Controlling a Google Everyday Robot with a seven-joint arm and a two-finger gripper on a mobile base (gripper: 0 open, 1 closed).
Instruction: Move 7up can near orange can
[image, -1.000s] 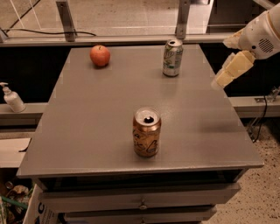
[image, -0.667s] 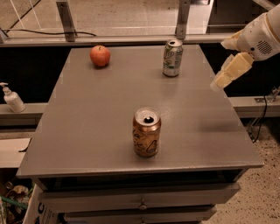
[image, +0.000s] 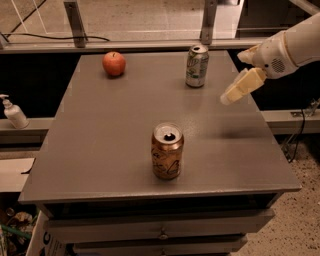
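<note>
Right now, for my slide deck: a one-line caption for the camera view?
Gripper hovers right of the upright 7up can; orange can stands near the table's front, apple at back left.

Gripper (image: 240, 88) above table's (image: 100, 150) right side, arm (image: 300, 45) cut by edge (upper right)

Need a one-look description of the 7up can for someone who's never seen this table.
On the grey table, look along the far edge, right of centre, just left of the gripper hanging over the right side. The 7up can stands upright there: pale silver-white with green lettering, unlike the copper-orange can near the front and the round red apple far left.
</note>
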